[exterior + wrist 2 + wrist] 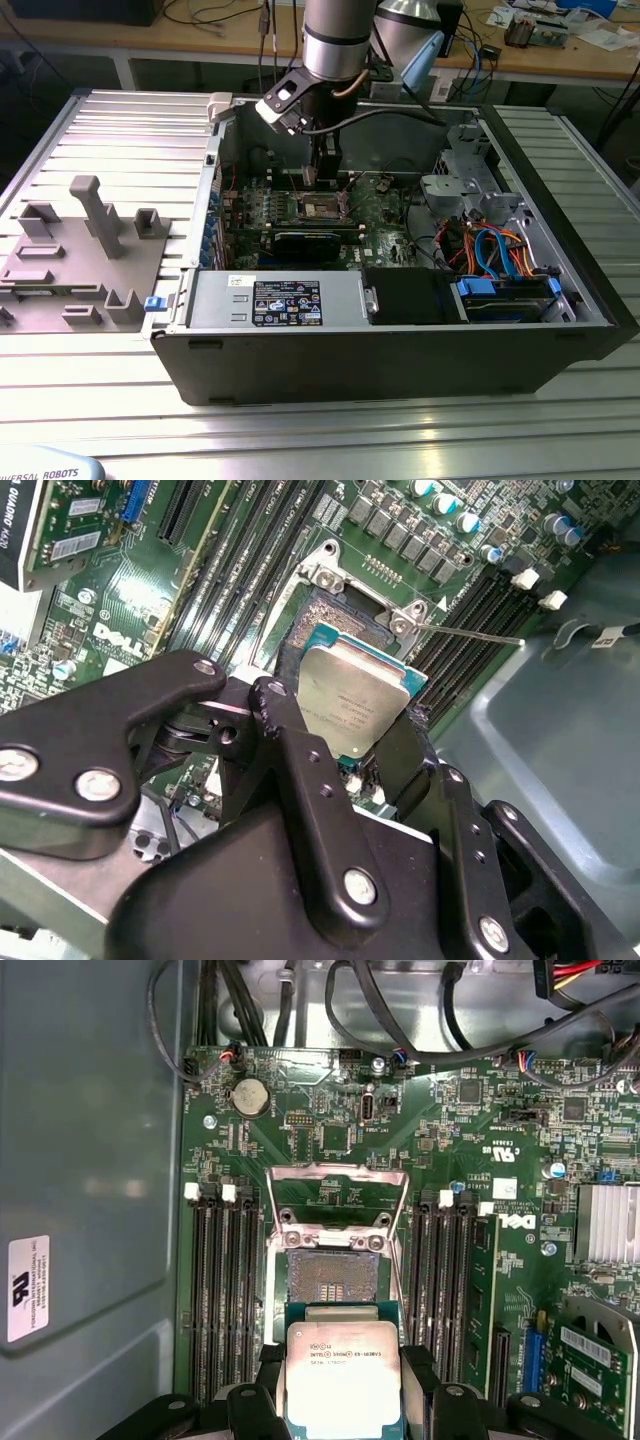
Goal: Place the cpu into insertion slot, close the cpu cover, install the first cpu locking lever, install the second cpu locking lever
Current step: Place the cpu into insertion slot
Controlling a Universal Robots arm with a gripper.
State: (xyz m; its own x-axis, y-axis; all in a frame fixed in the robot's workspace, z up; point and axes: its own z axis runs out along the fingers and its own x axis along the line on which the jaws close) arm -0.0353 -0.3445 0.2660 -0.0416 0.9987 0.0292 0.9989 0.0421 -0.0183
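End effector (pixel 340 742) grips cpu (pixel 343 1375) near insertion slot (pixel 332 1275), cpu cover (pixel 337 1188) raised, memory slots (pixel 222 1290) flanking.

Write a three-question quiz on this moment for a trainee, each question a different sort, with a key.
1. True or false: the cpu already sits in the insertion slot.
2. What does the tool grip? A) the cpu B) the cpu cover C) nothing
3. Fill in: over the insertion slot, the cpu cover stands ____ (open or shut).
Key: 1 false; 2 A; 3 open.
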